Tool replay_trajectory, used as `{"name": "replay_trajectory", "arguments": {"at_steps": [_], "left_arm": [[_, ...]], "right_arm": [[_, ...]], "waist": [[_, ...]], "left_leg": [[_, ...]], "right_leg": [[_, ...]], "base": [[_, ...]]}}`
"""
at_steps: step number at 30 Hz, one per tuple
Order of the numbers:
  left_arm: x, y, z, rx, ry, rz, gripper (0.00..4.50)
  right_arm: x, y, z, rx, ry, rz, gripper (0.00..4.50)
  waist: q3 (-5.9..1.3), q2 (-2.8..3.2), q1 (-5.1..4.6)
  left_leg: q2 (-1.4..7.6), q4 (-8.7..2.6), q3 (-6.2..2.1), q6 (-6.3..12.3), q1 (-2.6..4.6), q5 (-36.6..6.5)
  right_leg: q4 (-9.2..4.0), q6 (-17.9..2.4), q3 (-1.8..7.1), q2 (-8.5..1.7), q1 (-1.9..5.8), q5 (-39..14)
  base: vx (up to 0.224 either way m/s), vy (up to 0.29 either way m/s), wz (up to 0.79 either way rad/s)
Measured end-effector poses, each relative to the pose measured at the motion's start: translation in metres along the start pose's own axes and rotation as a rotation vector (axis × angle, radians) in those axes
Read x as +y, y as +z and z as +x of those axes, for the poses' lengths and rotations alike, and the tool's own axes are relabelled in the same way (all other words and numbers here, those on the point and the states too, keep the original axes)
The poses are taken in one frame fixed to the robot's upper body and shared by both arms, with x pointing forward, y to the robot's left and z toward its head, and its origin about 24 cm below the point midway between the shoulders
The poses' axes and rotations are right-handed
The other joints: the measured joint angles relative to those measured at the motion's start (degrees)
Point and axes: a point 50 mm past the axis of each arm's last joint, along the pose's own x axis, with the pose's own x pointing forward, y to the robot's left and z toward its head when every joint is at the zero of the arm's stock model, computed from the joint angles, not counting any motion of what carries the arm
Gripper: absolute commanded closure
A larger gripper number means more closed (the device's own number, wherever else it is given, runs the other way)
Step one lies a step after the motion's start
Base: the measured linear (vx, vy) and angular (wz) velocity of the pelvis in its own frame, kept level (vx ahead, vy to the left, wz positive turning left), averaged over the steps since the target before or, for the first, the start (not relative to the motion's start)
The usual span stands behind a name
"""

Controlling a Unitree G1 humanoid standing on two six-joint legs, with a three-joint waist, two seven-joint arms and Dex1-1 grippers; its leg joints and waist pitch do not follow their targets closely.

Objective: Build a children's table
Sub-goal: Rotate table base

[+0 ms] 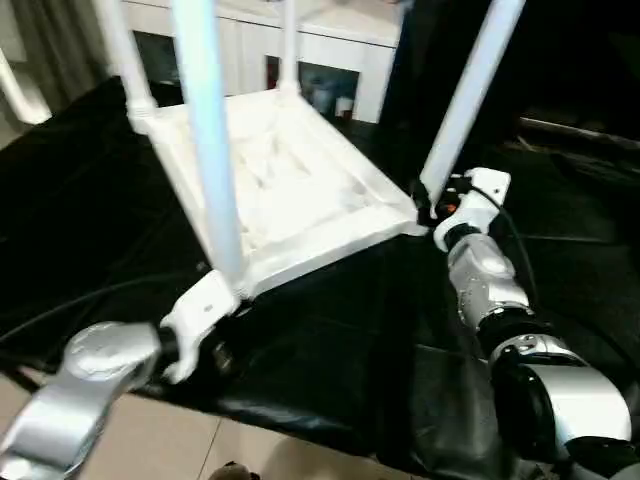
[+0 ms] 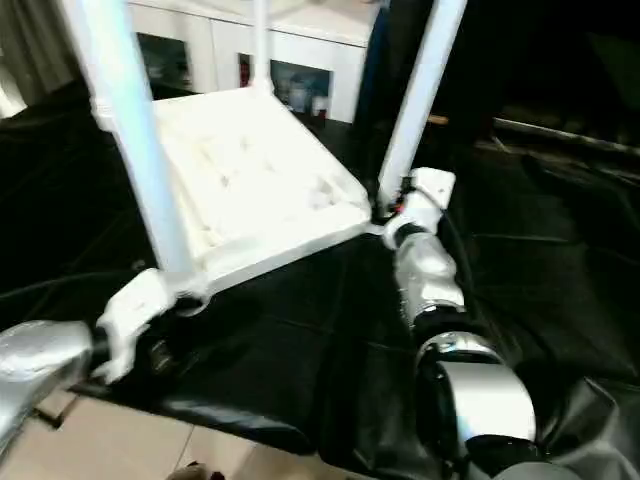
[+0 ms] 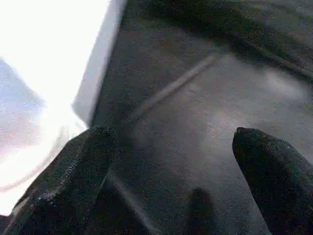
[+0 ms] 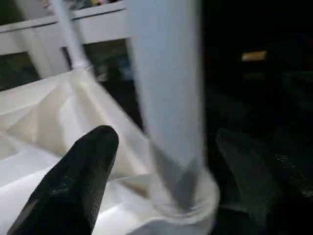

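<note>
The children's table (image 1: 300, 195) is seen lying upside down on a black cloth (image 1: 330, 340), its ribbed underside turned up and four white legs rising from the corner sockets. The near left leg (image 1: 212, 140) and the near right leg (image 1: 470, 100) are shown standing close to upright, their long axes running from the sockets up past the top edge; two far legs (image 1: 288, 45) are seated at the back corners.

The right gripper (image 4: 161, 161) is placed at the foot of the near right leg, with one black finger (image 4: 78, 181) on either side of the socket collar. The jaws are spread wider than the leg, and nothing is clamped between them. The leg lies straight ahead of this claw and between its fingers, so a closing move is judged to be all that a grasp would need here.

The left gripper (image 3: 171, 161) is held just off the near left corner of the top, low over the cloth. Its fingers (image 3: 73, 166) are wide apart and empty, with the white edge of the table to one side of them rather than between them.

Each arm is nearest its own front corner. All four legs appear fitted, so the build is judged to be close to done; turning the table upright looks to be what remains. A white cabinet (image 1: 330, 60) with glass doors is seen behind.
</note>
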Motion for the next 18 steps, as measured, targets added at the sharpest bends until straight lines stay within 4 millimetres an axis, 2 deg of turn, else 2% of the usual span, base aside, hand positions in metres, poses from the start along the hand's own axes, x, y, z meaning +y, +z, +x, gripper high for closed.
{"name": "replay_trajectory", "arguments": {"at_steps": [3,7,10,12,15,18], "left_arm": [[-0.003,-0.004,-0.013,0.001,-0.033,-0.023,0.06],[0.006,-0.010,-0.037,0.020,-0.003,-0.053,0.06],[0.016,-0.010,-0.055,0.015,0.049,-0.061,0.06],[0.028,-0.011,-0.068,0.002,0.118,-0.076,0.06],[0.044,-0.003,-0.077,-0.061,0.179,-0.081,0.06],[0.055,0.017,-0.076,-0.172,0.198,-0.039,0.06]], "right_arm": [[0.002,0.000,0.000,0.000,0.059,0.005,0.72],[0.013,-0.005,-0.003,0.039,0.232,-0.084,0.72],[0.015,-0.025,-0.015,0.146,0.376,-0.228,0.72],[0.011,-0.047,-0.027,0.257,0.435,-0.309,0.72],[0.003,-0.064,-0.038,0.333,0.433,-0.329,0.72],[-0.001,-0.058,-0.037,0.313,0.405,-0.330,0.72]], "waist": [[-0.03,-0.13,-0.52],[-0.07,-0.38,-0.53],[-0.10,-0.66,-0.07],[-0.08,-0.86,0.30],[0.01,-0.85,0.60],[-0.02,-0.89,0.56]], "left_leg": [[0.05,0.00,0.00,0.00,-0.01,0.0],[0.12,-0.01,0.00,0.00,-0.01,0.0],[0.12,0.00,0.00,0.00,0.01,0.0],[0.12,0.00,0.00,0.00,0.03,0.0],[0.08,0.09,0.03,0.00,0.03,0.0],[0.07,0.10,0.03,0.00,0.23,0.0]], "right_leg": [[0.00,0.0,0.05,0.08,-0.06,0.0],[0.01,-0.1,0.04,0.16,-0.08,0.0],[-0.06,-0.1,0.05,0.16,-0.03,0.0],[-0.07,0.0,0.05,0.15,0.06,-0.1],[-0.04,-0.1,0.16,0.12,0.10,0.0],[0.00,-0.1,0.20,0.13,0.22,0.0]], "base": [[0.000,0.000,0.00],[0.000,0.000,0.00],[0.000,0.000,0.00],[0.000,0.000,0.00],[0.000,0.000,0.00],[0.000,0.000,0.00]]}}
